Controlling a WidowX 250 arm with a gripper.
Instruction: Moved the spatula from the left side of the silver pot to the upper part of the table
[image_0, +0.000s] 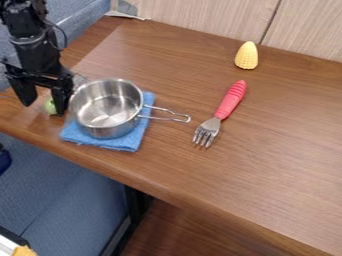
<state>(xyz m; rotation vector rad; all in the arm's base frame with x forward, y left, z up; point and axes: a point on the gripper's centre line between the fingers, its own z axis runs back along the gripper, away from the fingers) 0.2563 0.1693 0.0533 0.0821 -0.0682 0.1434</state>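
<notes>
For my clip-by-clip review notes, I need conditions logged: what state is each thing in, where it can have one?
Gripper: open
Silver pot: upright, uncovered
Blue cloth: spread out under the pot
Red-handled fork: lying down
Yellow corn: whole; standing or lying, cannot tell
Green item: partly hidden, state unclear

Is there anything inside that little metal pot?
It looks empty: the silver pot stands upright, and its bare, shiny bottom shows through the open top.

The shiny silver pot (107, 107) was supported upright by a blue cloth (133, 142) on the tabletop (267, 165), its wire handle (172, 117) pointed rightward.
</notes>
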